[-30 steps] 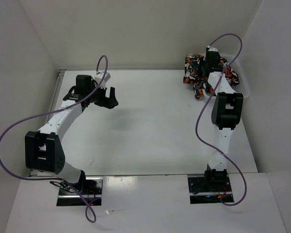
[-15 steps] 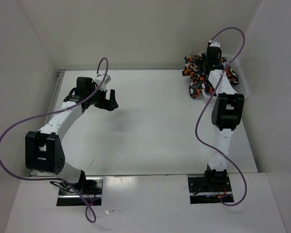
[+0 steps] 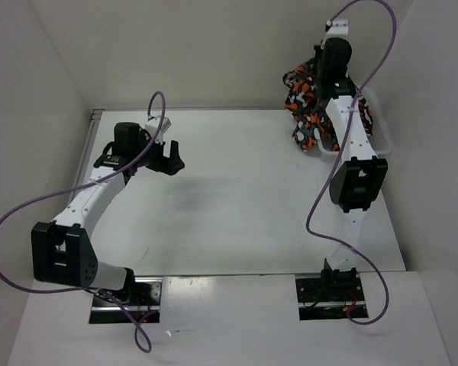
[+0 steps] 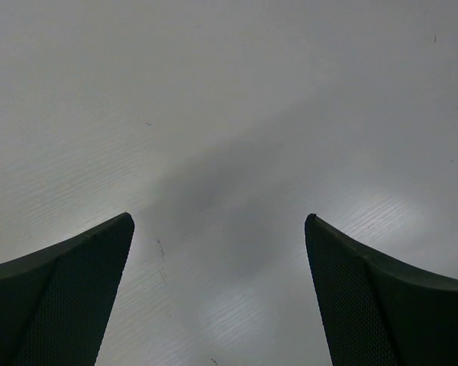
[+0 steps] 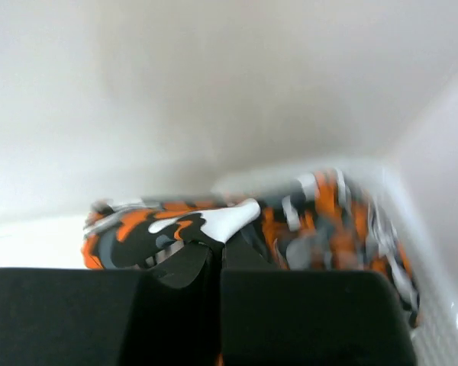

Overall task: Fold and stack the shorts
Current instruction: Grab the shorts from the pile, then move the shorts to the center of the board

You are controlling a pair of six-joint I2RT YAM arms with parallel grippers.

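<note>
You see the right pincer (image 3: pixel 326 65) raised at the far right, shorts (image 3: pixel 309 107) hanging from it; left pincer (image 3: pixel 172 157) spread wide above the surface (image 3: pixel 237 206).

From above and behind we look down on the whole tabletop (image 3: pixel 237 198). Our left wrist view faces it closely; our right wrist view, close too, shares the shorts (image 5: pixel 214 221) with overhead.

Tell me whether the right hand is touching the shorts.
Touching. The right wrist view shows the right hand shut, with a fold of the shorts pinched between its fingers.
</note>
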